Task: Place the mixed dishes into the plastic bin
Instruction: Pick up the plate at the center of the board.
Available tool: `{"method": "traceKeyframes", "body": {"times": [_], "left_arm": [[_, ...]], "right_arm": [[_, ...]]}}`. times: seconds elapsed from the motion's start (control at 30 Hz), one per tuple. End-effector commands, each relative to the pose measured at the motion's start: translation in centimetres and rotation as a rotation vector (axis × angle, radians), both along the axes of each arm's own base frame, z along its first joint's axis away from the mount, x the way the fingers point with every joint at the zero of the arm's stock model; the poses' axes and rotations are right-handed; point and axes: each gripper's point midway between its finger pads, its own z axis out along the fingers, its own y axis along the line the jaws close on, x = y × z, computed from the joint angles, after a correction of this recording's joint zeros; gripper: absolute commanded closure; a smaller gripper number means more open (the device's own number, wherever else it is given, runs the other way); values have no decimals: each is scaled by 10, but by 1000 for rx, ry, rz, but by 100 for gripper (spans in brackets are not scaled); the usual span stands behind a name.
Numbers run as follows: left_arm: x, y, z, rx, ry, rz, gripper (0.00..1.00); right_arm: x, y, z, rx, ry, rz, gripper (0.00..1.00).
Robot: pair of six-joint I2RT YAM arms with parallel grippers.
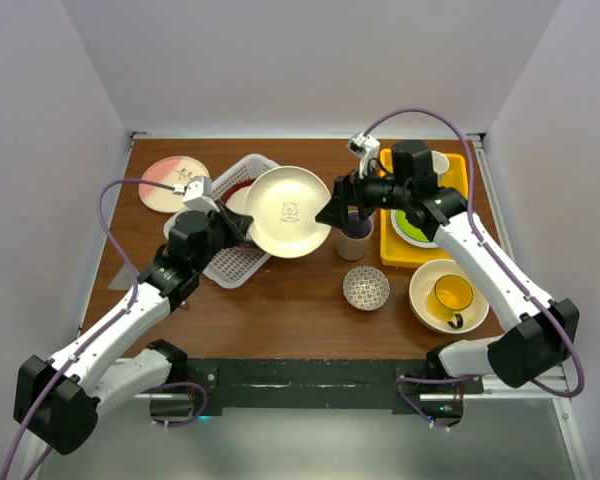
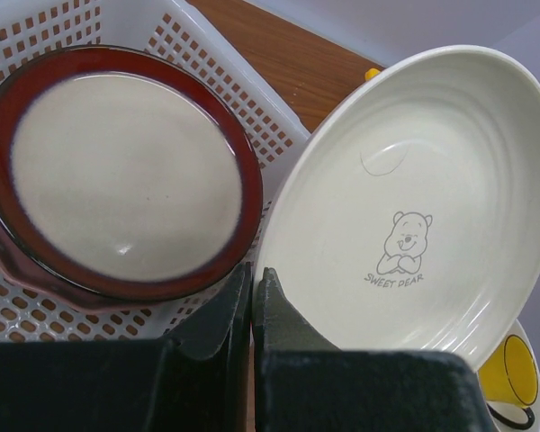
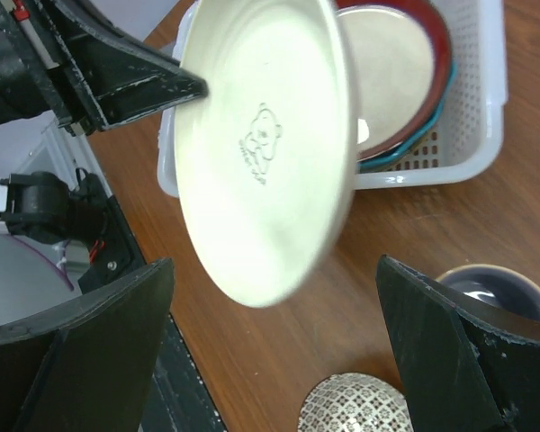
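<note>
One plate (image 1: 288, 211) aloft in the left pincer (image 1: 242, 224).
Jaws pinch its rim, bin (image 1: 230, 268) beneath; right pincer (image 1: 332, 212) gapes wide just beside it.

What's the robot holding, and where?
The left end effector pinches the cream bear plate at its rim; the right end effector is open, holding nothing.
</note>
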Motion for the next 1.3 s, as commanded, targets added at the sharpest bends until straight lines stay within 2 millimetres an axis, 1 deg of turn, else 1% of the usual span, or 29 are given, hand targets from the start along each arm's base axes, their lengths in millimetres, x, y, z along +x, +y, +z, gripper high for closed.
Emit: {"method": "traceKeyframes", "body": {"times": [0.0, 0.07, 0.17, 0.2, 0.23, 0.3, 0.33, 0.4, 0.43, 0.47, 0.5, 0.53, 0.7, 0.73, 0.77, 0.83, 0.87, 0.93, 0.97, 1.03, 1.07, 1.1, 1.17, 1.2, 1.27], "left_arm": [[12, -7, 48, -76, -93, 73, 100], [12, -6, 49, -78, -90, 101, 100], [12, -9, 50, -82, -90, 110, 100], [11, -11, 53, -85, -96, 110, 100], [12, -10, 52, -78, -93, 118, 100], [12, -11, 53, -72, -91, 119, 100], [13, -11, 53, -68, -93, 123, 100], [13, -12, 53, -64, -93, 121, 100], [13, -12, 53, -63, -93, 120, 100], [13, -13, 53, -56, -95, 116, 100], [13, -13, 53, -57, -98, 114, 100], [12, -13, 55, -56, -104, 110, 100], [8, -14, 64, -23, -155, 72, 100], [7, -14, 66, -18, -162, 63, 96], [5, -13, 69, -1, -182, 51, 82], [3, -12, 71, 18, -195, 43, 65], [2, -9, 76, 38, -215, 41, 51], [0, -4, 76, 66, -217, 50, 40], [-1, -1, 78, 94, -227, 49, 30], [-3, 7, 82, 125, -237, 67, 20], [-2, 10, 84, 157, -249, 70, 12], [-4, 15, 79, 194, -232, 73, 9], [-5, 26, 83, 265, -241, 95, 2], [-5, 31, 83, 293, -238, 107, 1], [-6, 44, 89, 368, -245, 138, 0]], "right_arm": [[24, 5, 5, -62, -72, -121, 2], [35, 1, 1, -98, -88, -193, 4], [42, 1, -4, -115, -86, -228, 11], [44, 2, -3, -114, -91, -233, 16], [45, 3, -3, -112, -89, -235, 28], [48, 3, 1, -104, -97, -252, 44], [49, 3, 5, -100, -109, -258, 62], [51, 2, 11, -90, -121, -273, 77], [51, 2, 13, -87, -126, -275, 92], [51, 3, 16, -80, -126, -273, 98], [50, 4, 15, -79, -122, -266, 100], [50, 5, 19, -70, -125, -257, 100], [48, 12, 23, -58, -127, -219, 100], [48, 12, 24, -56, -129, -215, 100], [49, 12, 26, -54, -136, -212, 100], [48, 15, 30, -50, -149, -191, 100], [49, 17, 30, -48, -151, -183, 100], [51, 19, 32, -45, -158, -174, 100], [51, 20, 33, -41, -161, -170, 100], [53, 22, 36, -37, -170, -164, 100], [55, 22, 37, -37, -172, -165, 100], [55, 23, 40, -33, -179, -164, 100], [58, 25, 39, -33, -175, -160, 100], [59, 25, 41, -30, -180, -162, 100], [62, 28, 40, -31, -181, -158, 100]]}}
